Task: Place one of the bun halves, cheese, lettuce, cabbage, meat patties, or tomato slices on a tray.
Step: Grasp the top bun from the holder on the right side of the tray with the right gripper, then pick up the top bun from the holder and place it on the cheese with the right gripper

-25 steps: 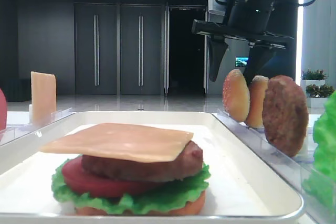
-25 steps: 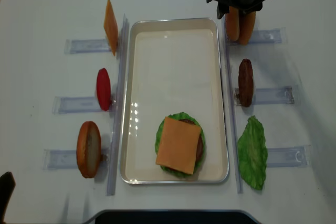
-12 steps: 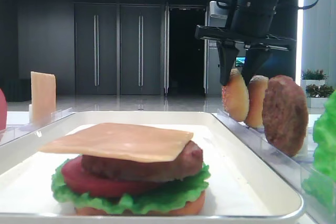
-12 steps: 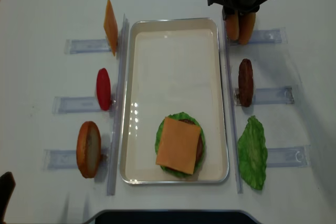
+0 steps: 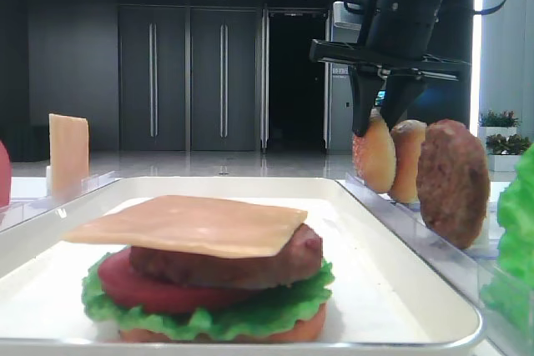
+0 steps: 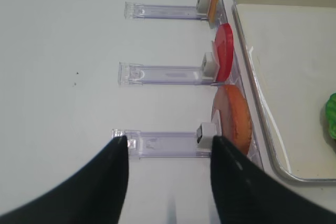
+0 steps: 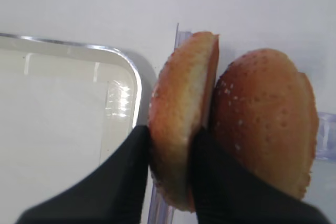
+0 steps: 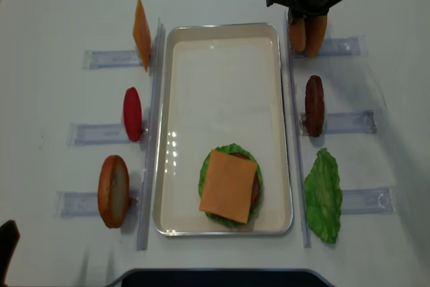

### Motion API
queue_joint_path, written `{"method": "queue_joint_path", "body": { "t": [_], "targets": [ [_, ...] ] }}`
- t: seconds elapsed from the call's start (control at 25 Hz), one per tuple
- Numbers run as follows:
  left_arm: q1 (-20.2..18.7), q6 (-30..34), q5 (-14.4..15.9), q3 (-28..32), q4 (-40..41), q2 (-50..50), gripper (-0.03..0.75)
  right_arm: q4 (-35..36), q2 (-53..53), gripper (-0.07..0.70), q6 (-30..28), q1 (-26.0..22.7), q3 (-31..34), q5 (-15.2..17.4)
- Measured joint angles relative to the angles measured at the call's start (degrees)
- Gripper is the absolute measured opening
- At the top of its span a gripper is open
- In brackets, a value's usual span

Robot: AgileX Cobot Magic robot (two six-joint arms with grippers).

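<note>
Right gripper (image 7: 170, 156): clenched on upright bun half (image 7: 181, 129) in rack (image 8: 336, 46) beside tray (image 8: 222, 31), probably the sesame top for the stack (image 8: 230, 186). Left gripper (image 6: 168, 182): parked, apparently released.

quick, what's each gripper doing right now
Left gripper: open, holding nothing.
Right gripper: shut on the bun half nearest the tray.

Food items on the desk (image 8: 54, 11), by count.
Four bun halves (image 8: 113, 191); two cheese slices (image 8: 141, 33); two meat patties (image 8: 314, 105); two lettuce leaves (image 8: 323, 196); two tomato slices (image 8: 132, 113); one tray (image 8: 222, 78).
</note>
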Motion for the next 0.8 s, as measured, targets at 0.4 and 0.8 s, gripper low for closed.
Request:
{"method": "queue_joint_path", "body": {
  "t": [0.4, 0.8],
  "targets": [
    [0.00, 0.00, 0.00, 0.00, 0.00, 0.00, 0.391, 1.07, -3.57, 0.199, 0.00, 1.26, 0.00, 4.22],
    [0.00, 0.00, 0.00, 0.00, 0.00, 0.00, 0.391, 3.97, -11.51, 0.198, 0.00, 3.42, 0.00, 10.47]
  ]
}}
